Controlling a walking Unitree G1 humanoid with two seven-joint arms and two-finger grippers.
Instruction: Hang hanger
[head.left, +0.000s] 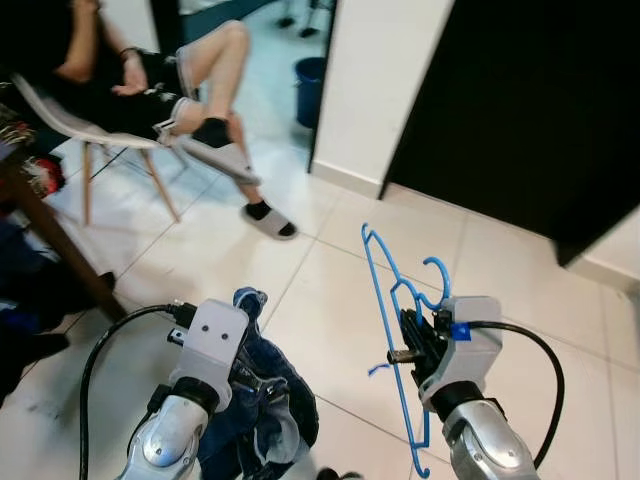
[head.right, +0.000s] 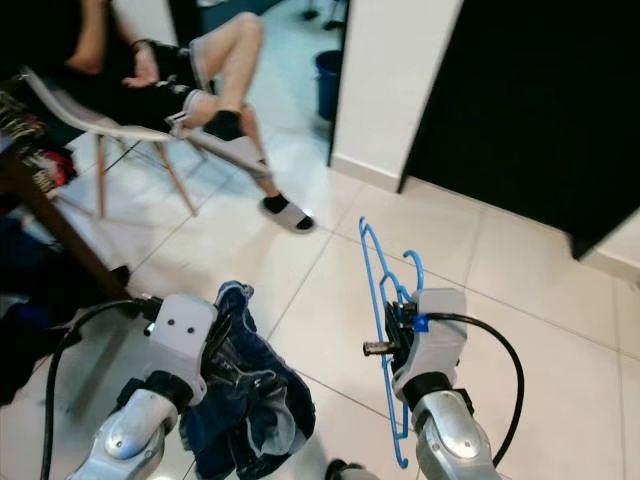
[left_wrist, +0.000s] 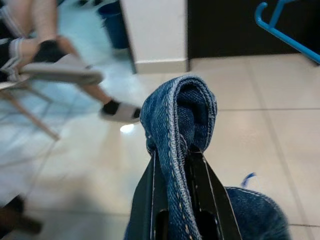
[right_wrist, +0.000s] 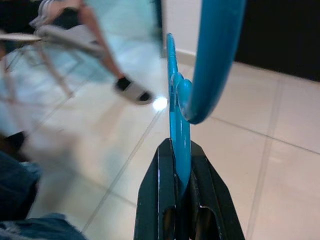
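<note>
Carrying stage, by the look of it: hanger and garment both in hand, no rail or hook in sight yet. Right gripper (head.left: 412, 345) clamped on the blue hanger (head.left: 385, 300), fingers (right_wrist: 162, 200) pinched flat against its thin plastic bar, hook curling just above the fingertips. Hanger held upright, edge-on, over the pale glossy floor tiles (head.left: 500, 270). Left gripper (left_wrist: 175, 165) closed on a fold of blue denim (left_wrist: 177, 115), thick stitched hem bulging over the fingertips, rest of the cloth drooping beneath in a crumpled heap. Next, probably: finding a place to hang, then keeping the slim, smooth plastic from twisting in the grip. Beyond the fingers, a seated person (head.left: 150, 70) on a white chair (head.left: 95, 125).
</note>
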